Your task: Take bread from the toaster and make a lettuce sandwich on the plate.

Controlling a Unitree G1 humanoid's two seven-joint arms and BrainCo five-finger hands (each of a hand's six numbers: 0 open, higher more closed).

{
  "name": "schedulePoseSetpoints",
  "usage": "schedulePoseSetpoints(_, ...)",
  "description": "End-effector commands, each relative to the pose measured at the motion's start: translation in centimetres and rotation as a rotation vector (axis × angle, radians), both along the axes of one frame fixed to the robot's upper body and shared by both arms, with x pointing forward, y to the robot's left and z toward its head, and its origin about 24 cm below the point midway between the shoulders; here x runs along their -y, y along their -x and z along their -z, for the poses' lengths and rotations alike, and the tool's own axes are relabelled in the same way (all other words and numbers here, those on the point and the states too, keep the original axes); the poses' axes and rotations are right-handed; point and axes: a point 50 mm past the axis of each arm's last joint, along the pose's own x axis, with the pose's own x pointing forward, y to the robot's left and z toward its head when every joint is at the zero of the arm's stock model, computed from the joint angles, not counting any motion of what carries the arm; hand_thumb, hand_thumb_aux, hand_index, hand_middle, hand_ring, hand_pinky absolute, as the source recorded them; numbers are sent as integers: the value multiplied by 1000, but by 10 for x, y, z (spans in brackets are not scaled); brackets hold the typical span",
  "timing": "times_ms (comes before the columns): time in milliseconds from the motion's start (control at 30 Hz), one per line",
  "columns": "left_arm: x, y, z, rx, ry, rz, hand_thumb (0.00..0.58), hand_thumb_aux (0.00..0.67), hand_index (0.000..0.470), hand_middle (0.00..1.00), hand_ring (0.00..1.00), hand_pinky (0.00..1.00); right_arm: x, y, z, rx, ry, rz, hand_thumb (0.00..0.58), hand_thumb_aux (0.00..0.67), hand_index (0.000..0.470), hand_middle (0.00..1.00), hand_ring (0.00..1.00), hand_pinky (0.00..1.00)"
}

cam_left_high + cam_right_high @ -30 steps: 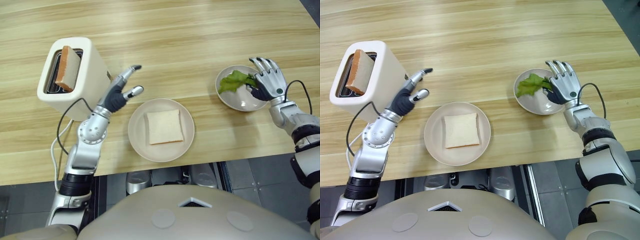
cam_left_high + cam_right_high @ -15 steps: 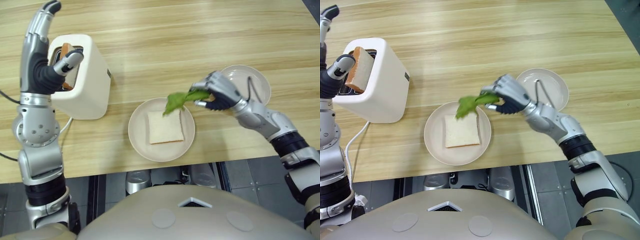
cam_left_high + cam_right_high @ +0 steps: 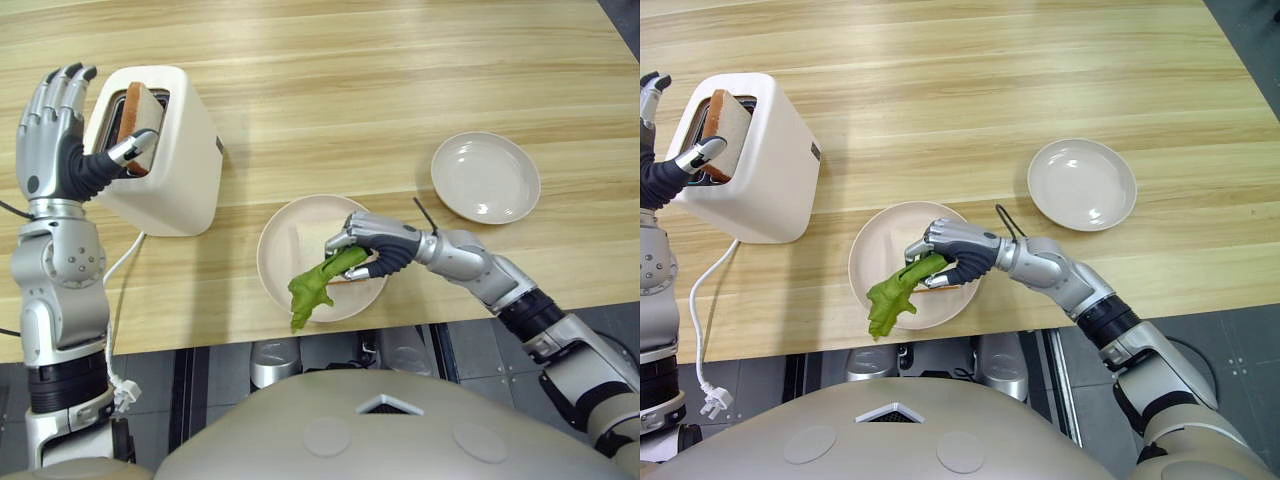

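Pinching lettuce leaf [image 3: 313, 287] in right hand [image 3: 372, 250], fingers curled tight round its upper end, low over the round plate [image 3: 272, 250] near the counter [image 3: 400, 80] front edge; letting the leaf's free end hang past the plate's near rim, held low probably to lay it flat on the white bread slice [image 3: 312, 236] on the plate, mostly hidden under hand and leaf; not yet released, likely needs centring first. Holding left hand [image 3: 52, 135] up beside the toaster [image 3: 175, 170], fingers straight and spread, gripping nothing, thumb close to the toast slice [image 3: 140, 105] standing in the slot, presumably staged to pull it as the top piece; contact unclear. Shallow dish [image 3: 486, 178] well apart on the right; toaster cord [image 3: 115, 290] trailing over the counter edge.
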Motion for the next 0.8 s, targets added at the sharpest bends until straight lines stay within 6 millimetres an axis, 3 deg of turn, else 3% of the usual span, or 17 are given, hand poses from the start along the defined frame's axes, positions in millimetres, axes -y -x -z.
schedulePoseSetpoints(33,0,-2,8,-32,1,-7,0,0,0,0,0,0,8,-14,19,38,139,66,580,670,460,1000,1000,1000)
schedulePoseSetpoints(233,2,-3,14,-67,41,-6,0,0,0,0,0,0,10,-26,26,142,193,112,580,670,460,1000,1000,1000)
schedulePoseSetpoints(600,6,-5,16,-81,64,9,0,0,0,0,0,0,15,-45,16,271,154,217,580,670,460,1000,1000,1000)
schedulePoseSetpoints(700,8,-5,17,-83,67,13,0,0,0,0,0,0,16,-47,15,287,153,232,564,557,382,1000,1000,1000)
schedulePoseSetpoints(733,8,-5,17,-84,69,15,0,0,0,0,0,0,16,-48,14,294,154,239,564,557,382,1000,1000,1000)
schedulePoseSetpoints(767,8,-6,17,-86,70,17,0,0,0,0,0,0,17,-49,14,301,153,248,530,473,325,1000,1000,1000)
schedulePoseSetpoints(800,9,-6,18,-88,70,18,0,0,0,0,0,0,17,-50,13,306,151,255,530,473,325,1000,1000,1000)
